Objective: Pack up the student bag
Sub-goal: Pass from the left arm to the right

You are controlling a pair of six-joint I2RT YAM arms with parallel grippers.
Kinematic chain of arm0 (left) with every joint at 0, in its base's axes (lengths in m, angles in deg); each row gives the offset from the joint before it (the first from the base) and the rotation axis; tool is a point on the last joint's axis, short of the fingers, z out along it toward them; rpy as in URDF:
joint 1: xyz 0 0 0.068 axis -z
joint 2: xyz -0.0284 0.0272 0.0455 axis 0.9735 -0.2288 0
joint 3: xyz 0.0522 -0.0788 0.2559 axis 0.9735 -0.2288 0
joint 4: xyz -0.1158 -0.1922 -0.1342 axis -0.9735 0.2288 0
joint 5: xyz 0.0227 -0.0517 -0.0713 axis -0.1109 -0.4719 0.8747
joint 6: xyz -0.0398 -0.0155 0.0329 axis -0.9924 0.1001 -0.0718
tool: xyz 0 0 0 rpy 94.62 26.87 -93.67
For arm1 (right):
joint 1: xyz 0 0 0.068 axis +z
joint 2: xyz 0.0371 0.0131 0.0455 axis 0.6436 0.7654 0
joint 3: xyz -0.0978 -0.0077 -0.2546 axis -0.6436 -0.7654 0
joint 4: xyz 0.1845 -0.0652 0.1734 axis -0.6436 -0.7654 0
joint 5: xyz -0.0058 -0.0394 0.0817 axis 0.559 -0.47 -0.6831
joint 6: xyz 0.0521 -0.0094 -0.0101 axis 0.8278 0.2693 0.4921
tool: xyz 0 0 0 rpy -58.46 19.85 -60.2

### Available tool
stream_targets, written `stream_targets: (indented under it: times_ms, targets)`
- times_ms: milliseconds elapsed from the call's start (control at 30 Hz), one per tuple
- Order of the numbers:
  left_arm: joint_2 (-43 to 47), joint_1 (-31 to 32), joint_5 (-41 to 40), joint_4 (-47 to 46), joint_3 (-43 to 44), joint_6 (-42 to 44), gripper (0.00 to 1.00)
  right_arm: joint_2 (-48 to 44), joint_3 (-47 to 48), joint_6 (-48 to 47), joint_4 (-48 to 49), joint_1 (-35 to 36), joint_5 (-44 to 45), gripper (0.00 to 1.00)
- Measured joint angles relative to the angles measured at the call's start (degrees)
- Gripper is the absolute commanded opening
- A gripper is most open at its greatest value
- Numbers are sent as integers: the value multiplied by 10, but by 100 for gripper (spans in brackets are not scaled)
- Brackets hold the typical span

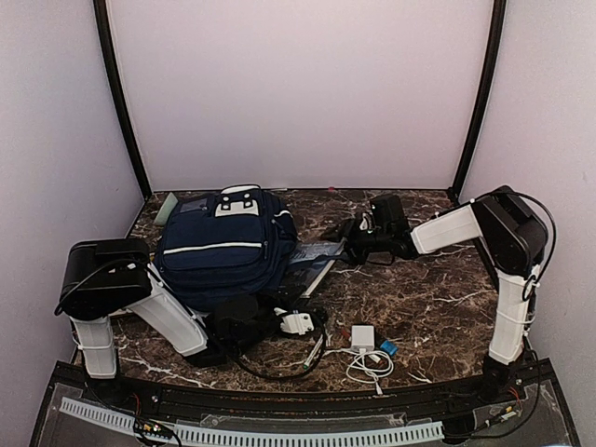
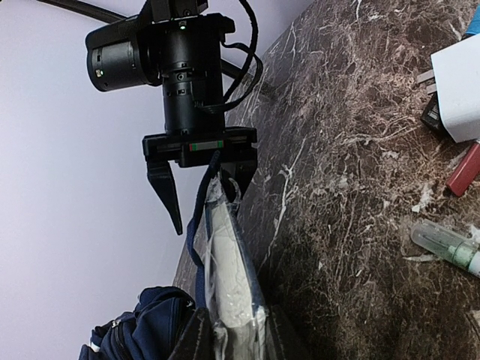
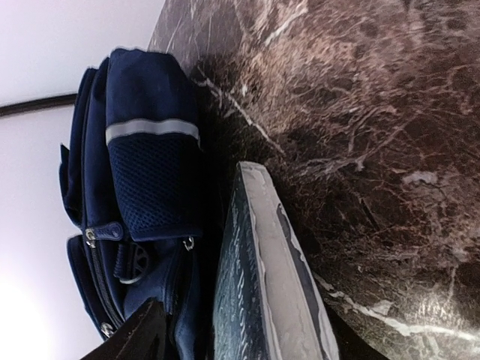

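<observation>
The student bag [image 1: 223, 247], navy with white stripes, lies at the left of the marble table; its mesh side pocket [image 3: 154, 176] shows in the right wrist view. A flat plastic-covered book [image 1: 313, 261] is held off the table on its edge, just right of the bag. My left gripper [image 2: 236, 341] is shut on the book's near end [image 2: 229, 277]. At the far end, my right gripper [image 2: 202, 191] is open. Its fingers [image 3: 131, 337] straddle the book [image 3: 270, 277], with a gap on the bag side. A blue strap [image 2: 199, 225] hangs beside the book.
A white charger [image 1: 363, 335] with a coiled cable [image 1: 372, 365] and a small blue item [image 1: 387, 348] lie near the front edge. A red stick [image 2: 465, 169] and a clear tube [image 2: 446, 247] lie close by. A pale green thing [image 1: 166, 207] sits behind the bag.
</observation>
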Motion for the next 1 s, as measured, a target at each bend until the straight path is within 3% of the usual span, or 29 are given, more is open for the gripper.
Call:
stream_targets:
  times_ms: [67,200,267,333,433,467,500,733,900,1000]
  targets:
    - [0,0,0,0,0,0,0,12,9,-4,-3,2,-6,24]
    - [-2,0,2,1,0,0,0,24,12,20,-4,3,-17,0]
    - [-3,1,0,1,0,0,2,22,11,23,-5,3,-16,0]
    - [3,2,3,23,4,-7,20,19,7,23,-5,0,-15,0]
    - [47,1,37,140,34,-42,66,1,-11,23,-11,-10,-15,0]
    - [71,0,61,200,51,-61,87,-12,-18,16,-20,-14,-17,0]
    - [96,0,89,260,71,-84,97,-27,-24,2,-35,-18,-14,0]
    - [262,3,287,583,259,-234,99,-160,-35,-140,-182,-60,85,0]
    - [320,-13,314,814,341,-291,92,-272,-20,-237,-296,-80,178,0]
    - [319,-56,299,968,366,-327,88,-335,-14,-280,-343,-88,224,0]
